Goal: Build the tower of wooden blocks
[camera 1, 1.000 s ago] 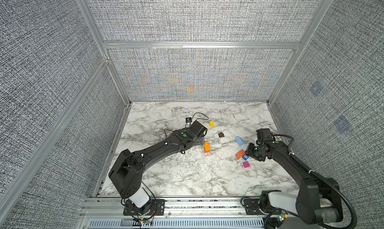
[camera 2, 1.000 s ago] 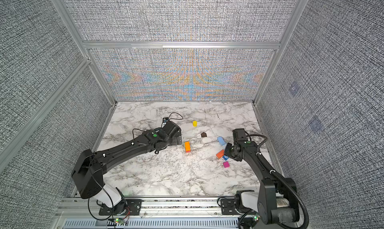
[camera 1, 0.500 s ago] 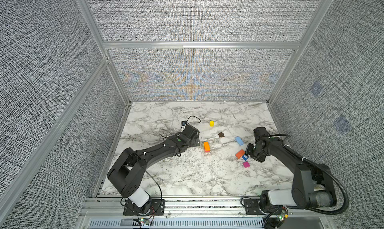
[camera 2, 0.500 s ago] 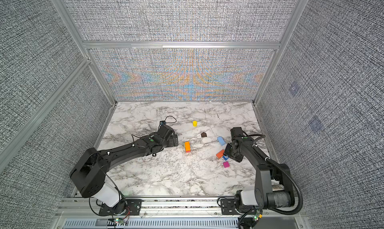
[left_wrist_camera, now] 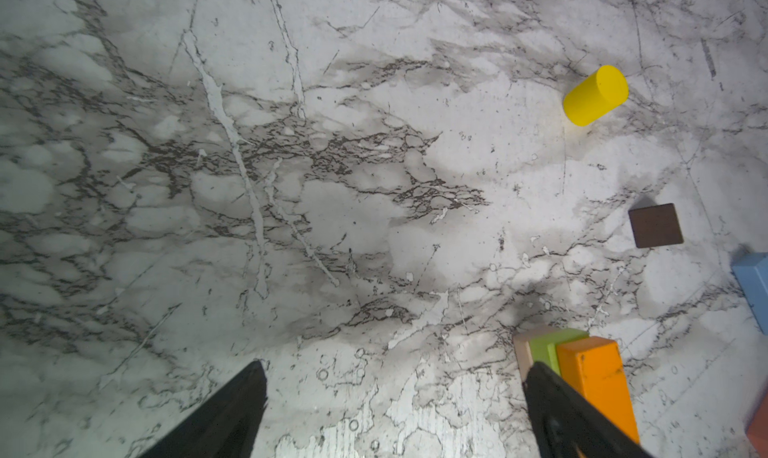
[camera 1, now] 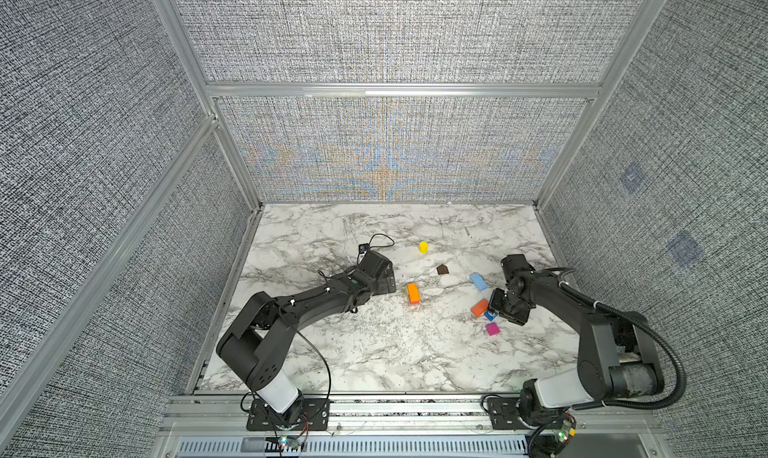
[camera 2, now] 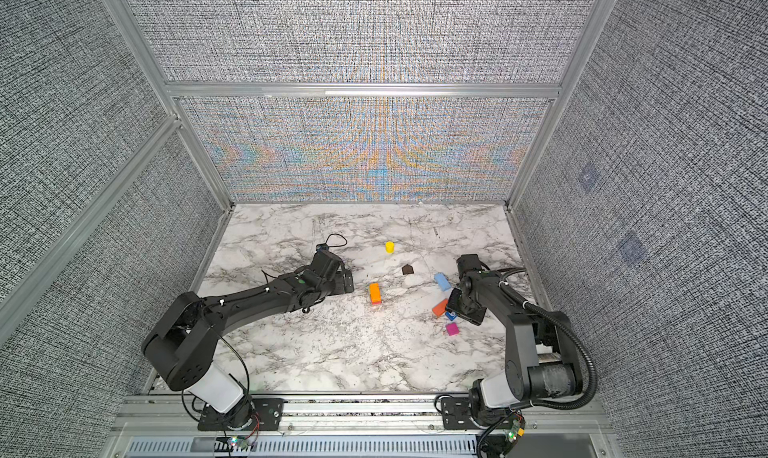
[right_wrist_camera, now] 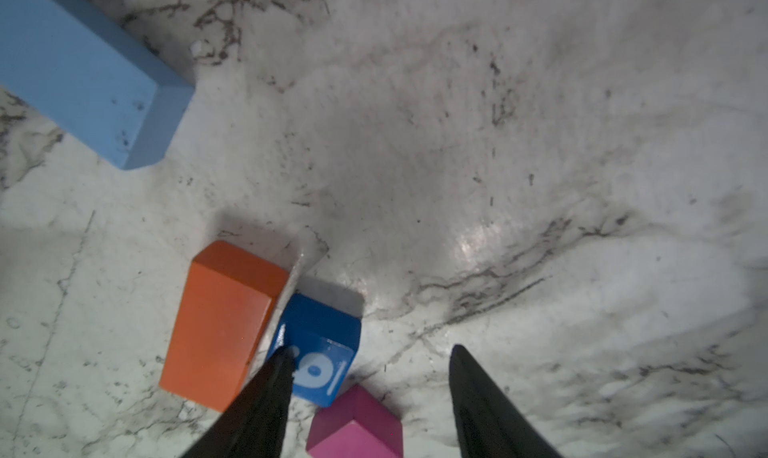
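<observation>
In both top views the tower (camera 1: 413,293), orange on top, is standing mid-frame. Left wrist: my left gripper (left_wrist_camera: 397,366) is gaping wide, empty; green and tan layers (left_wrist_camera: 544,347) are showing lower right. Right wrist: my right gripper (right_wrist_camera: 372,350) is hanging parted, empty, by the blue 6 cube (right_wrist_camera: 320,331).

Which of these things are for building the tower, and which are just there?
For the tower: stack, yellow cylinder, brown block, light blue brick, orange brick, blue cube, magenta cube.
Just there: table, walls.
</observation>
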{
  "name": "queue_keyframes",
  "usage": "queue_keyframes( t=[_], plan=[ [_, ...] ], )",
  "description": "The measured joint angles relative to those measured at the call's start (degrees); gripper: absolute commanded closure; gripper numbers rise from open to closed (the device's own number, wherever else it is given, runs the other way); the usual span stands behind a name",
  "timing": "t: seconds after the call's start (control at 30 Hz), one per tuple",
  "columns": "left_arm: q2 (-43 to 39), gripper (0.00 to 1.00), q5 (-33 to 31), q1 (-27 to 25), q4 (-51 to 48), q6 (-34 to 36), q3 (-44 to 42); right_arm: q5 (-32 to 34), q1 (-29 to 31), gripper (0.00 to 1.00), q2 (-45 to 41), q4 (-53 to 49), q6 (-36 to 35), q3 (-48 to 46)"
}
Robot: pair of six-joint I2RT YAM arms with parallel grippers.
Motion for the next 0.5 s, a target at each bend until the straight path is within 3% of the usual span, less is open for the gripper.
queue_keyframes(
  t=[0.3,0.5],
  plan=[
    [-0.9,0.01,0.2,0.4,1.0,0.0,-1.2,0.5,2.1,0.33,2.4,0.5,1.2,1.7],
    [-0.9,0.01,0.4,0.4,1.1,0.0,-1.2,0.9,2.3,0.41,2.4,0.6,1.4,1.2]
  ],
)
